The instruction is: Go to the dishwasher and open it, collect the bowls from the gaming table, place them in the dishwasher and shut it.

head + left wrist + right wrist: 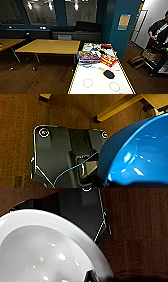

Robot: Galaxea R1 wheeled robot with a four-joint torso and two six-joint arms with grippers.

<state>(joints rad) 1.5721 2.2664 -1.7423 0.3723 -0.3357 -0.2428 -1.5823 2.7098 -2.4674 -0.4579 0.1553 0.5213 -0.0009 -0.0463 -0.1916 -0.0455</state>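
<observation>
The gaming table [100, 82], white-topped with yellow edging, stands just ahead in the head view. Colourful board-game boxes [96, 56] cover its far half and a black paddle [109, 74] lies near its middle. In the left wrist view a bright-blue bowl [140, 156] hangs large above the wooden floor, with my left gripper [107, 182] shut on its rim. In the right wrist view a white bowl [42, 253] hangs over the floor, with my right gripper [92, 276] shut on its edge. The dishwasher is out of view.
Wooden-topped tables [50, 46] stand to the left of the gaming table, with open wooden floor [37, 77] in front of them. A teal wall corner [122, 27] rises behind the table. At the right stand a person [158, 32], a bag [137, 61] and a cart [157, 62].
</observation>
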